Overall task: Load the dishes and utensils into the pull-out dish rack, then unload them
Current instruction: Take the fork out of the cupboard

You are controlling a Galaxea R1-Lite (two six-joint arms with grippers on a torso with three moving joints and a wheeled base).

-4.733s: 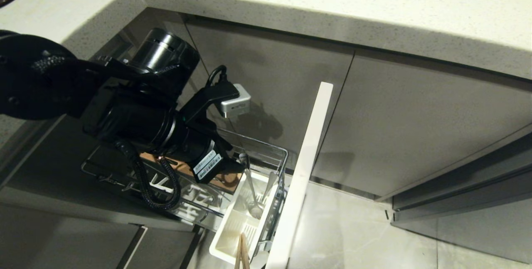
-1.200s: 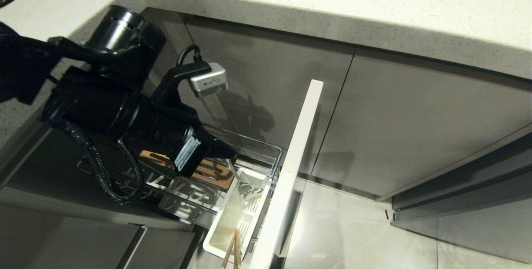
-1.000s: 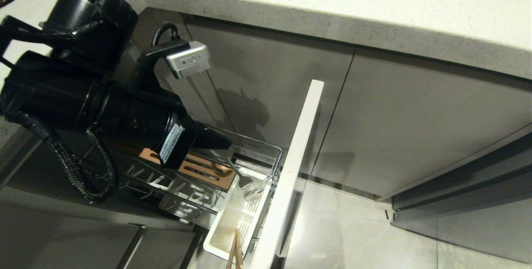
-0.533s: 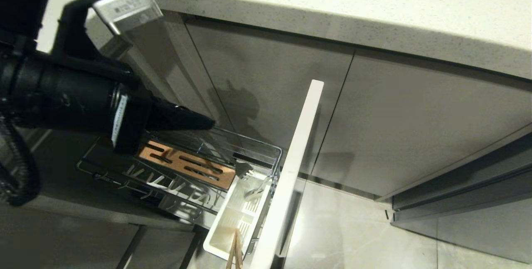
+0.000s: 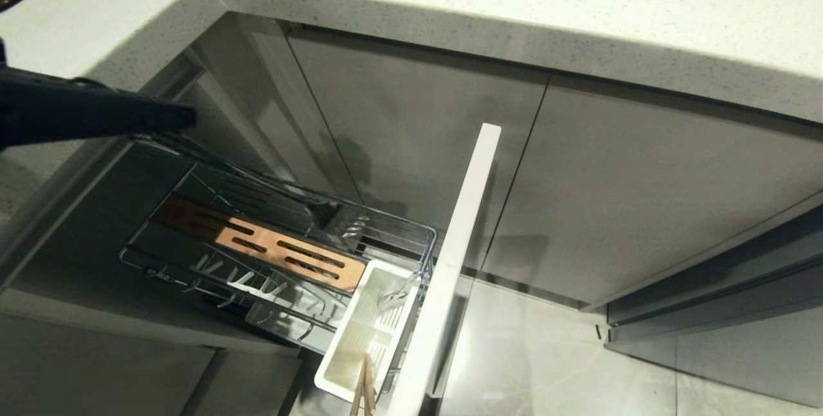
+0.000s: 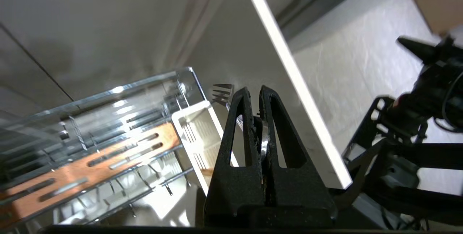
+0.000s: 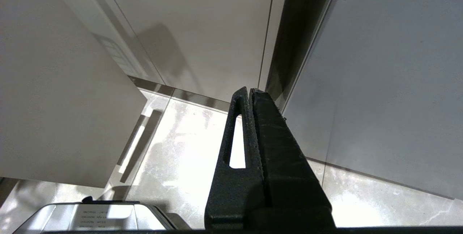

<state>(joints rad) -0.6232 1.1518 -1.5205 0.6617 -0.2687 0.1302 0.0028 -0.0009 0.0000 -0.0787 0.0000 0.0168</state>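
Note:
My left gripper (image 5: 188, 117) reaches in from the left edge of the head view, shut on the handle of the silver fork (image 5: 337, 218). The fork hangs slanted above the pull-out dish rack (image 5: 411, 228), tines lowest. In the left wrist view the fork's handle (image 6: 263, 140) is pinched between the fingers and its tines (image 6: 220, 93) stick out past the gripper (image 6: 254, 91). The chopsticks (image 5: 363, 391) stand in the white caddy (image 5: 360, 339). The plate and bowl are out of view. My right gripper (image 7: 249, 91) is shut and empty over the floor.
The pale drawer front (image 5: 450, 262) stands out from the cabinets beside the caddy. A wooden slotted strip (image 5: 283, 252) runs along the rack. Another silver utensil (image 5: 393, 297) lies in the caddy. The countertop (image 5: 450, 11) overhangs the rack, and the sink's edge shows at top right.
My left gripper has risen and drawn back to the left, lifting the fork out of the caddy. Most of the arm has left the head view. The rack stays put.

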